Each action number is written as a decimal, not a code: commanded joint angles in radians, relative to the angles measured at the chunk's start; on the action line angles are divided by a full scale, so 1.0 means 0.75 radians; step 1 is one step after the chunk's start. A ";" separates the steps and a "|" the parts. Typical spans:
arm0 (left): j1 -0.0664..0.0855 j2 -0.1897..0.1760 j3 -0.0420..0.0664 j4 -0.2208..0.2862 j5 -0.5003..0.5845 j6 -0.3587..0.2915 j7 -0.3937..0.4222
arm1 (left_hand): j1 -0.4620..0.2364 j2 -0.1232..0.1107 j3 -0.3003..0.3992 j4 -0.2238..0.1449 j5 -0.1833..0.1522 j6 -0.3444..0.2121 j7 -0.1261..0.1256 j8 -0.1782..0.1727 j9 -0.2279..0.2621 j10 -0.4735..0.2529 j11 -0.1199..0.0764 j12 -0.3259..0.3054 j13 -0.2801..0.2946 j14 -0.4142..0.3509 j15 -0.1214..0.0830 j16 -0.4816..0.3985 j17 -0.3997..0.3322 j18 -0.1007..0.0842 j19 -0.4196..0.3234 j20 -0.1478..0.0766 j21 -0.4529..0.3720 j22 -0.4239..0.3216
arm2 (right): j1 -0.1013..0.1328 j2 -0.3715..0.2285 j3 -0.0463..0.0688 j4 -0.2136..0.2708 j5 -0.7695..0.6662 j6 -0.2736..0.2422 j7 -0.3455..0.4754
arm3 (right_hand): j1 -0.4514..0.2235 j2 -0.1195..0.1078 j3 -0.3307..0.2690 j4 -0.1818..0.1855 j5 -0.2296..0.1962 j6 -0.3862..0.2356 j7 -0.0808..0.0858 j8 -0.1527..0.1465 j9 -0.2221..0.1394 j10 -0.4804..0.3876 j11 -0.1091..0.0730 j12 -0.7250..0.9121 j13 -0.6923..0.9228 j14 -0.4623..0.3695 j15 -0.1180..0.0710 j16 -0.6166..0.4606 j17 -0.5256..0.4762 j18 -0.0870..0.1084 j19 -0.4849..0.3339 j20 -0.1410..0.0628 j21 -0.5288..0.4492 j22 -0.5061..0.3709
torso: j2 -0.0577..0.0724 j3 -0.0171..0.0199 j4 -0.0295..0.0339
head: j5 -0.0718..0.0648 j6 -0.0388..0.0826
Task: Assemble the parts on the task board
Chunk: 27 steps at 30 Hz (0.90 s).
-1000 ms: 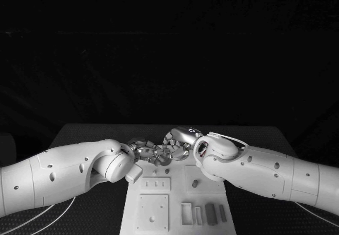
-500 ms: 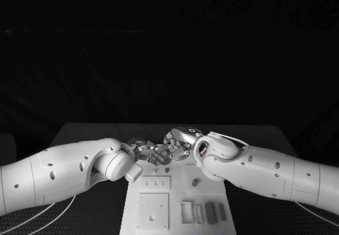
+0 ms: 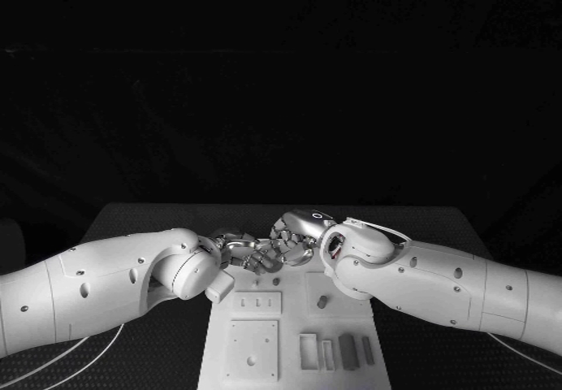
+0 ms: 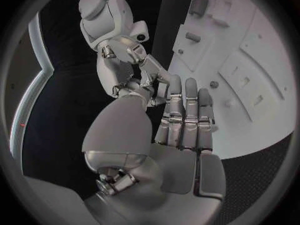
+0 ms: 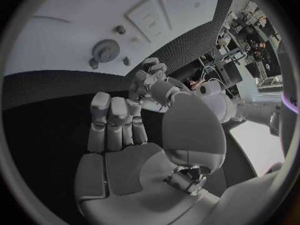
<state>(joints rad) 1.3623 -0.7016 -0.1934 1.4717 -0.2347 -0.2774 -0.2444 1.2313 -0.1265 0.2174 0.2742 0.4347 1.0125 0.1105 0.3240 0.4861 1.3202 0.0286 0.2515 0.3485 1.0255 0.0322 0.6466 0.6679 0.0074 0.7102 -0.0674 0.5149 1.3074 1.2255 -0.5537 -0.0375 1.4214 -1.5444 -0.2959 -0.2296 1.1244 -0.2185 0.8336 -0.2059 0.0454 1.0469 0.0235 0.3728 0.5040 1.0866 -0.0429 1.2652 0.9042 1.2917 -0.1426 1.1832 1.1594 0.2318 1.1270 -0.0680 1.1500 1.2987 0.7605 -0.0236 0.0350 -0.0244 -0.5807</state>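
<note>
At the board's (image 3: 293, 341) twelve o'clock end, the left hand (image 3: 240, 250) and right hand (image 3: 296, 236) are held close together, whether pinching a part I cannot tell, so any handover wants slow, steady wrists above the gear (image 5: 106, 50).

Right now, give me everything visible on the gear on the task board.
The gear is a small grey toothed wheel with a dark hub at its centre, looking like matte plastic or metal. It lies flat on the white task board, near the board's edge, two small round pieces close beside it. Nothing touches it; the right hand hangs apart from it.
</note>
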 commanded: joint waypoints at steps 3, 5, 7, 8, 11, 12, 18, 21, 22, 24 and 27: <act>0.003 0.004 0.004 0.012 0.011 0.067 0.012 | -0.004 -0.015 -0.001 -0.009 0.005 -0.007 -0.002 -0.007 0.003 -0.010 -0.004 0.004 0.001 -0.009 -0.003 -0.002 -0.002 -0.010 -0.011 -0.002 0.003 0.023 | -0.004 0.005 -0.002 -0.001 -0.002 0.023 0.011 | -0.006 0.012 0.008 0.003 0.007 0.087 0.055 0.004 0.036 0.007 -0.002 -0.001 0.000 0.008 -0.003 0.002 -0.002 0.040 0.007 0.000 0.005 -0.002 | 0.001 -0.0007 0.0005 | -0.004 -0.002; 0.003 0.004 0.004 0.010 0.008 0.067 0.011 | -0.006 -0.025 -0.004 -0.012 0.006 -0.008 -0.001 -0.007 0.004 -0.016 -0.001 0.003 0.002 -0.015 0.000 -0.003 -0.002 -0.010 -0.017 0.001 0.001 0.023 | -0.005 0.004 -0.002 -0.001 -0.002 0.023 0.012 | -0.006 0.012 0.008 0.003 0.007 0.087 0.055 0.004 0.036 0.007 -0.002 -0.001 0.000 0.008 -0.003 0.002 -0.002 0.040 0.008 0.000 0.005 -0.002 | 0.001 -0.0008 0.0005 | -0.005 -0.004; 0.002 0.005 0.004 0.008 0.006 0.066 0.008 | -0.011 -0.045 -0.006 -0.016 0.004 -0.017 0.004 -0.011 0.007 -0.035 0.007 0.006 0.005 -0.034 0.009 0.001 0.001 -0.010 -0.036 0.011 -0.003 0.024 | -0.005 0.004 -0.002 -0.001 -0.002 0.023 0.012 | -0.006 0.012 0.008 0.003 0.007 0.087 0.055 0.004 0.036 0.007 -0.002 -0.001 0.000 0.008 -0.003 0.002 -0.002 0.040 0.008 0.000 0.005 -0.002 | 0.000 -0.0006 0.0005 | -0.005 -0.006; 0.002 0.005 0.004 0.008 0.004 0.066 0.004 | -0.011 -0.046 -0.004 -0.018 0.005 -0.018 0.004 -0.011 0.008 -0.039 0.007 0.008 0.007 -0.038 0.010 0.004 0.003 -0.010 -0.038 0.012 -0.003 0.024 | -0.005 0.004 -0.002 -0.001 -0.002 0.023 0.012 | -0.006 0.012 0.008 0.002 0.007 0.087 0.055 0.004 0.036 0.007 -0.002 -0.001 0.000 0.008 -0.003 0.002 -0.002 0.040 0.008 0.000 0.005 -0.002 | 0.000 -0.0002 0.0009 | -0.005 -0.006; 0.002 0.005 0.004 0.008 -0.001 0.067 -0.003 | -0.005 -0.045 0.005 -0.031 0.014 -0.019 0.004 -0.010 0.014 -0.051 0.009 0.019 0.014 -0.050 0.013 0.016 0.008 -0.010 -0.047 0.015 -0.001 0.026 | -0.006 0.004 -0.002 -0.002 -0.002 0.025 0.012 | -0.007 0.012 0.008 0.002 0.007 0.087 0.055 0.004 0.036 0.007 -0.002 -0.001 0.000 0.008 -0.003 0.002 -0.002 0.040 0.008 0.000 0.005 -0.002 | 0.000 0.0000 0.0008 | -0.006 -0.007; 0.002 0.006 0.004 0.008 -0.002 0.065 -0.005 | 0.002 -0.043 0.011 -0.040 0.021 -0.020 0.004 -0.009 0.016 -0.055 0.009 0.024 0.017 -0.053 0.013 0.020 0.010 -0.010 -0.050 0.016 0.000 0.026 | -0.006 0.004 -0.002 -0.002 -0.002 0.026 0.012 | -0.007 0.012 0.008 0.002 0.007 0.087 0.055 0.004 0.036 0.007 -0.002 -0.001 0.000 0.008 -0.003 0.002 -0.002 0.040 0.008 0.000 0.005 -0.002 | 0.000 0.0001 0.0006 | -0.006 -0.007; 0.000 0.007 0.004 0.005 -0.013 0.068 -0.012 | 0.038 -0.029 0.050 -0.117 0.039 -0.016 0.001 -0.005 0.029 -0.072 0.009 0.050 0.033 -0.066 0.015 0.039 0.014 -0.010 -0.060 0.020 0.006 0.025 | -0.007 0.005 -0.002 -0.003 -0.004 0.029 0.010 | -0.007 0.012 0.009 0.001 0.007 0.087 0.054 0.004 0.036 0.008 -0.002 -0.002 0.000 0.008 -0.003 0.002 -0.002 0.040 0.008 0.000 0.005 -0.003 | 0.000 0.0009 -0.0004 | -0.007 -0.012; 0.000 0.007 0.004 0.005 -0.015 0.064 -0.013 | 0.040 -0.031 0.075 -0.168 0.038 -0.012 -0.002 -0.003 0.035 -0.082 0.010 0.062 0.039 -0.071 0.017 0.046 0.012 -0.010 -0.065 0.024 0.008 0.024 | -0.007 0.005 -0.002 -0.004 -0.004 0.028 0.010 | -0.007 0.013 0.009 0.001 0.007 0.087 0.054 0.004 0.036 0.008 -0.002 -0.002 0.000 0.008 -0.003 0.002 -0.002 0.040 0.008 0.000 0.005 -0.003 | 0.000 0.0014 -0.0003 | -0.008 -0.014; 0.000 0.007 0.004 0.004 -0.015 0.064 -0.012 | 0.030 -0.031 0.085 -0.188 0.038 -0.012 -0.002 -0.003 0.037 -0.086 0.010 0.067 0.041 -0.073 0.017 0.048 0.010 -0.010 -0.066 0.025 0.009 0.024 | -0.007 0.005 -0.002 -0.003 -0.004 0.028 0.010 | -0.007 0.013 0.009 0.001 0.007 0.087 0.054 0.003 0.036 0.008 -0.002 -0.002 0.000 0.008 -0.003 0.002 -0.002 0.040 0.008 0.000 0.005 -0.003 | 0.001 0.0014 -0.0003 | -0.008 -0.013; 0.000 0.007 0.004 0.003 -0.015 0.063 -0.012 | 0.013 -0.018 0.117 -0.238 0.040 -0.005 -0.005 -0.001 0.043 -0.091 0.010 0.078 0.045 -0.074 0.018 0.055 0.007 -0.010 -0.071 0.027 0.010 0.023 | -0.007 0.005 -0.002 -0.003 -0.004 0.028 0.010 | -0.008 0.013 0.009 0.001 0.007 0.087 0.054 0.003 0.036 0.008 -0.002 -0.002 0.000 0.009 -0.003 0.002 -0.002 0.040 0.009 0.000 0.005 -0.003 | 0.000 0.0014 -0.0005 | -0.009 -0.014; 0.000 0.007 0.004 0.002 -0.015 0.065 -0.012 | -0.033 0.006 0.166 -0.314 0.040 0.001 -0.008 -0.001 0.049 -0.096 0.009 0.092 0.050 -0.074 0.018 0.064 0.003 -0.010 -0.072 0.029 0.014 0.023 | -0.008 0.005 -0.002 -0.004 -0.004 0.029 0.011 | -0.008 0.012 0.009 0.001 0.007 0.087 0.054 0.003 0.036 0.008 -0.002 -0.002 0.000 0.009 -0.003 0.002 -0.002 0.040 0.009 0.000 0.005 -0.003 | 0.000 0.0015 -0.0007 | -0.009 -0.014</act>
<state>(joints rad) 1.3616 -0.7011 -0.1925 1.4675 -0.2433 -0.2588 -0.2645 1.2016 -0.1231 0.3460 0.0283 0.4597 1.0101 0.1051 0.3167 0.5216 1.2469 0.0306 0.3187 0.3858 0.9754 0.0429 0.6933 0.6691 0.0074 0.6608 -0.0464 0.5226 1.3079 1.2214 -0.5524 -0.0384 1.4178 -1.5441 -0.2867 -0.2295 1.1211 -0.2156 0.8352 -0.2044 0.0454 1.0505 0.0201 0.3683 0.5083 1.0866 -0.0429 1.2652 0.9042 1.2917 -0.1423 1.1832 1.1585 0.2319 1.1268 -0.0677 1.1499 1.2979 0.7607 -0.0227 0.0347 -0.0312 -0.5909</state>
